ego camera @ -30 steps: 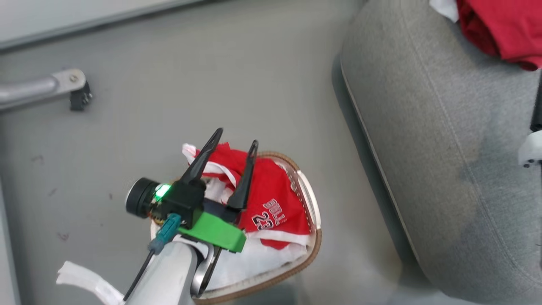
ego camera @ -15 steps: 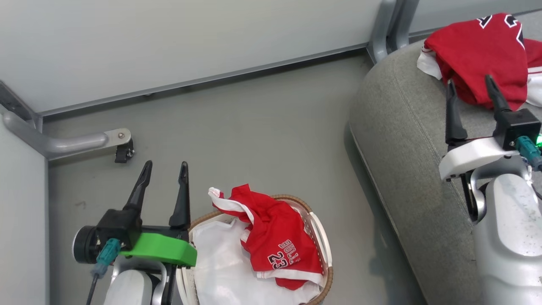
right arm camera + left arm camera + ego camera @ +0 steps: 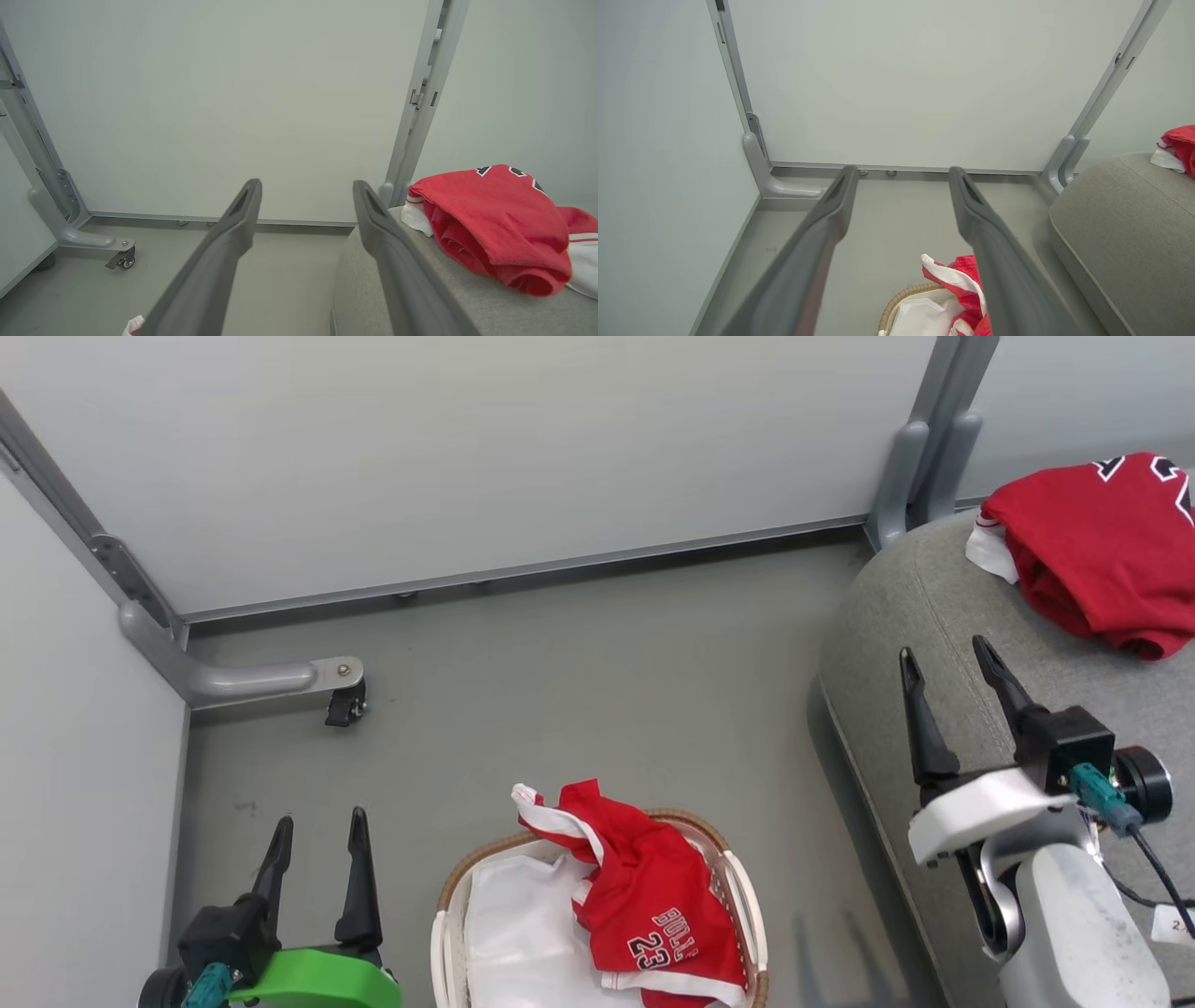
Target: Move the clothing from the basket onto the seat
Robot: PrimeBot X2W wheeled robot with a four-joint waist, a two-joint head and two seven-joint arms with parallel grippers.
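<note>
On the grey floor (image 3: 579, 691), the BULLS 23 garment (image 3: 653, 905) is seen heaped in the basket (image 3: 485, 852) just right of the left gripper (image 3: 319, 819), judged nearer than the right gripper (image 3: 941, 649) over the seat (image 3: 934, 588), both spread wide, nothing held.

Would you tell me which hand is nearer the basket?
Left. The left hand is open just left of the basket; the right hand is open over the seat, farther off.

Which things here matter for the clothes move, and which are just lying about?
Part of the job: BULLS 23 garment in the basket; second red garment on the couch cushion.
Lying about: white liner cloth; caster wheel; grey frame post.
</note>
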